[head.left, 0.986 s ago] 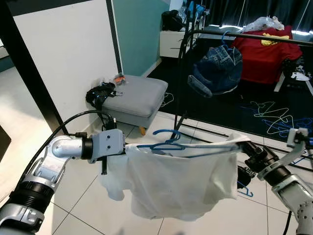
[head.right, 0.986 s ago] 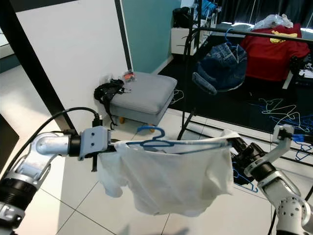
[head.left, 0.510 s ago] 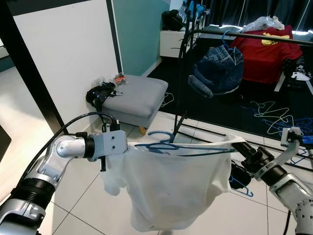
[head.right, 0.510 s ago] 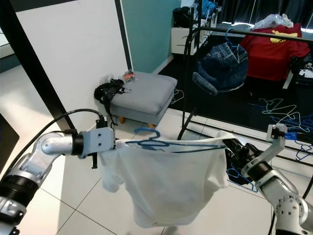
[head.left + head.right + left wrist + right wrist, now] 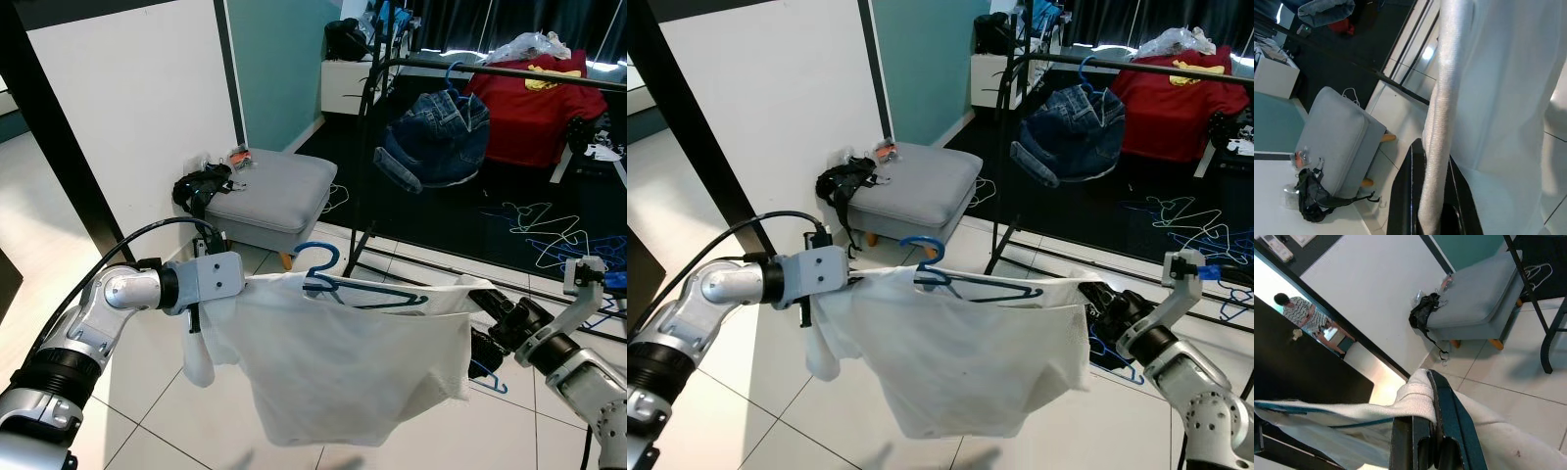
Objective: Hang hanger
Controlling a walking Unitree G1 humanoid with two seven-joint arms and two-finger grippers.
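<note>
I have the white shirt point(image 5: 343, 362) stretched between both arms over the tiles, well short of the rack point(image 5: 490, 70). It looks light and limp, sagging from the grippers around the thin blue hanger point(image 5: 348, 289), which I judge stiff and best steered by its hook. Left gripper point(image 5: 227, 282) and right gripper point(image 5: 490, 315) each pinch a shoulder.

Matt white cloth shirt point(image 5: 343, 362)

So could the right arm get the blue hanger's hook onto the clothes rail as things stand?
Probably not: the right gripper and left gripper both pinch the white shirt, stretched low before the black rail.
</note>
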